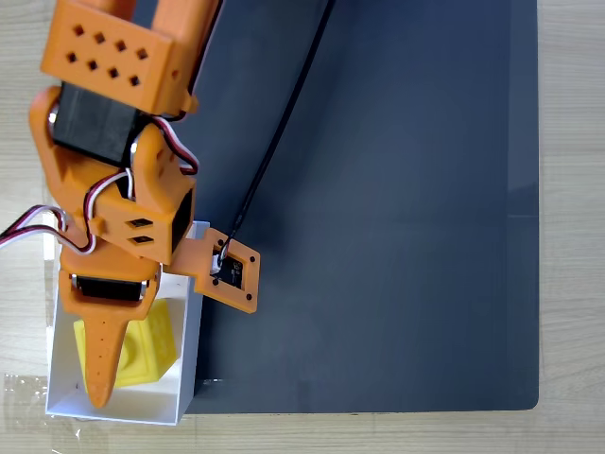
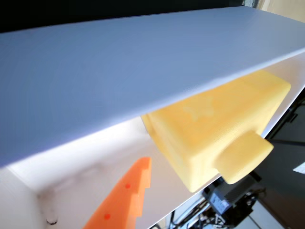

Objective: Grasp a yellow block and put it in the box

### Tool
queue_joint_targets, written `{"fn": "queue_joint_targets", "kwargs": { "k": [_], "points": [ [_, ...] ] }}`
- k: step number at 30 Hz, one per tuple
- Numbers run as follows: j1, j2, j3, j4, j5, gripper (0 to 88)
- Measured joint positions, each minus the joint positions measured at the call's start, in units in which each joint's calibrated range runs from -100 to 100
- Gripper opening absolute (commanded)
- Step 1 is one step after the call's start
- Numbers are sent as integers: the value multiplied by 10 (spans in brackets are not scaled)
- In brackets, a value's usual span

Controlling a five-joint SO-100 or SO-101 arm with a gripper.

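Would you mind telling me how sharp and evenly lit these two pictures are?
Fixed view: sharp and evenly lit; the yellow block in the box reads clearly under the gripper. Wrist view: the box wall is so near that it blurs, the box floor glares white, and the block looks soft and pale.

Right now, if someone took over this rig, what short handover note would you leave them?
Gripper: down inside the box, one orange finger beside the yellow block; it is open.
Yellow block: inside the box, stud pointing sideways in the wrist view.
Box: at the left edge of the dark mat in the fixed view.
Done: block is in the box.
Left: confirm release, lift the arm clear.
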Motion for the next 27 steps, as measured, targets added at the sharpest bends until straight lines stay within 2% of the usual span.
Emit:
{"fn": "queue_joint_targets", "kwargs": {
  "k": [2, 4, 7, 10, 15, 19, 27],
  "points": [
    [-7, -13, 3, 0, -1, 456],
    [-16, -42, 6, 3, -2, 396],
    [-33, -100, 19, 22, -7, 218],
    [-54, -169, 43, 48, -34, 11],
    [-108, -334, 131, 80, -84, 52],
    [-148, -493, 254, 80, -90, 52],
    [-151, -807, 600, 80, -90, 60]
  ]
}}
